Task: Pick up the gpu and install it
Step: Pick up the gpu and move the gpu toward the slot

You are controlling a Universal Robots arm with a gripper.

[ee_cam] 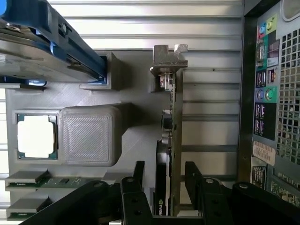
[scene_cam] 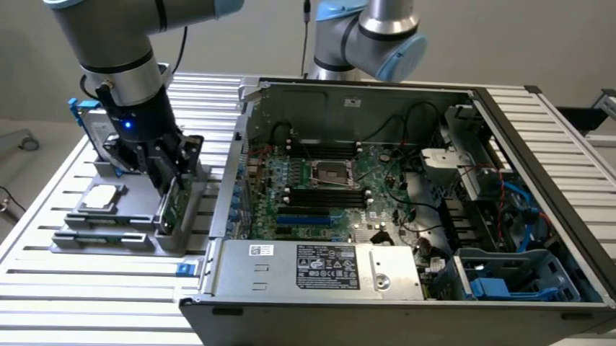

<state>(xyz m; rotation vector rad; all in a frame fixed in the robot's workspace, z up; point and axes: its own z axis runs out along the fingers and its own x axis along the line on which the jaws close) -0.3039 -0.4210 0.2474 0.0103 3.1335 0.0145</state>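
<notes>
Exterior view's left end of the slatted table [scene_cam: 77, 295] carries, beside the open computer case [scene_cam: 385, 317], a grey holder [scene_cam: 101, 241] where the gripper [ee_cam: 164, 171], jaws spread wide, straddles the gpu [ee_cam: 176, 126] standing on edge.

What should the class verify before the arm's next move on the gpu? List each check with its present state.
1. Jaws open: ok.
2. Gripper astride the gpu, one finger each side: ok.
3. gpu upright in the grey holder: ok.
4. Card clamped: not ok.
5. Computer case open, blue slots bare: ok.
6. Cables clear of those slots: cannot tell.
</notes>
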